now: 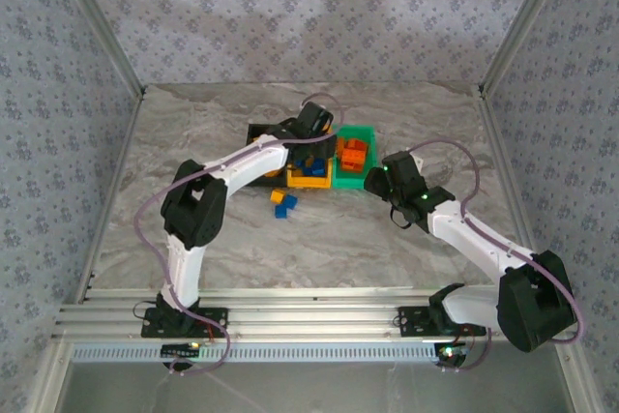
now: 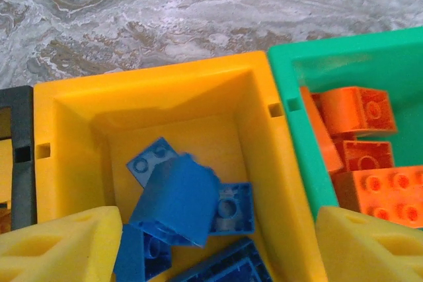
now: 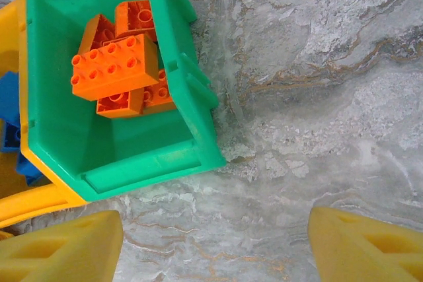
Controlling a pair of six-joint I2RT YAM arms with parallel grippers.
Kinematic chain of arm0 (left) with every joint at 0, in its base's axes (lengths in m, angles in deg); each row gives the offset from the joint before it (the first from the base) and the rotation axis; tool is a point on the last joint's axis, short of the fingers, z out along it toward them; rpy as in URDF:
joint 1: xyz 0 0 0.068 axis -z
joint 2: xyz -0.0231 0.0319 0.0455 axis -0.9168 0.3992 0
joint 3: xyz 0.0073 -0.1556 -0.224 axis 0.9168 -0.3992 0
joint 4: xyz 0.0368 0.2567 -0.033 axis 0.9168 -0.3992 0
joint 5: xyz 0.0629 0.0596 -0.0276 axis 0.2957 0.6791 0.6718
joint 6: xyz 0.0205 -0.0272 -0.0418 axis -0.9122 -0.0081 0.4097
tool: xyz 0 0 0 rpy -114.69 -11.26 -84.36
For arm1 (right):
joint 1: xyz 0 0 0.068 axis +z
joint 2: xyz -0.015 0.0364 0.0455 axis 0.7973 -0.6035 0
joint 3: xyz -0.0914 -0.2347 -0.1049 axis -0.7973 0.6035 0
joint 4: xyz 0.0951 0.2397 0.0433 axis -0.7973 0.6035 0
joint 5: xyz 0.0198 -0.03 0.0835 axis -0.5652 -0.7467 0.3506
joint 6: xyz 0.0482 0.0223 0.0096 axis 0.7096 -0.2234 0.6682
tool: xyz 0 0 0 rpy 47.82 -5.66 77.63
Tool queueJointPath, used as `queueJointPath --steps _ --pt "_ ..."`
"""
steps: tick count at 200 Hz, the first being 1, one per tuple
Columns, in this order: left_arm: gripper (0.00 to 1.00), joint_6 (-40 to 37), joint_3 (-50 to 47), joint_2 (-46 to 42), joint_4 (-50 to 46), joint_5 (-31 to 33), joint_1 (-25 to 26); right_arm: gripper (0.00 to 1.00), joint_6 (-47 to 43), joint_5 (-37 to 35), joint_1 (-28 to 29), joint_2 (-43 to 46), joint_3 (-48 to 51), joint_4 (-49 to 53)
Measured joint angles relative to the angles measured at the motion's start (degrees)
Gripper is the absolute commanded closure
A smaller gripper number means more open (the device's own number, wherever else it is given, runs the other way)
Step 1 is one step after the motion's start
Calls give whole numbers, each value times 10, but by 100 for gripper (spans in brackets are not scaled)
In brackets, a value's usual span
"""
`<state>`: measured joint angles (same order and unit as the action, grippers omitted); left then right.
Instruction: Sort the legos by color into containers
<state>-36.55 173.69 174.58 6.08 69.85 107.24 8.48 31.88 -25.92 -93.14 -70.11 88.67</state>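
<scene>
My left gripper [image 2: 215, 232] hangs open over the yellow-orange bin [image 2: 258, 130], its fingers [image 2: 63, 242] wide apart. A blue brick [image 2: 177, 197] lies tilted between them on other blue bricks, touching neither pad. The green bin [image 2: 291, 137] stands right beside it and holds several red-orange bricks [image 2: 360, 110]. The black bin [image 2: 18, 156] sits on the left. My right gripper [image 3: 215, 246] is open over bare table just in front of the green bin [image 3: 192, 130], nothing between its fingers. In the top view the left gripper [image 1: 311, 132] is above the bins and the right gripper [image 1: 380, 179] is beside the green bin [image 1: 360, 132].
Three loose bricks lie on the marble table in front of the bins: a yellow one [image 1: 279, 196] and two blue ones [image 1: 289, 202], [image 1: 281, 212]. Patterned walls close in the table at the back and both sides.
</scene>
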Motion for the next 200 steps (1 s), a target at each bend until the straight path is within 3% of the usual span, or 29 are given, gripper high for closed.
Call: queueJointPath --steps 41,87,112,151,200 --pt "11 23 -134 -145 37 -19 20 24 2 1 1 0 7 -2" --pt "8 71 -343 -374 99 -21 61 24 4 5 11 2 15 -12" --pt "5 101 -459 -449 109 -2 58 24 8 6 19 2 24 -19" --pt "8 122 -572 -455 120 -15 26 24 15 7 28 -12 26 -28" --pt "11 118 -582 -376 167 -54 16 24 15 6 32 -21 26 -28"
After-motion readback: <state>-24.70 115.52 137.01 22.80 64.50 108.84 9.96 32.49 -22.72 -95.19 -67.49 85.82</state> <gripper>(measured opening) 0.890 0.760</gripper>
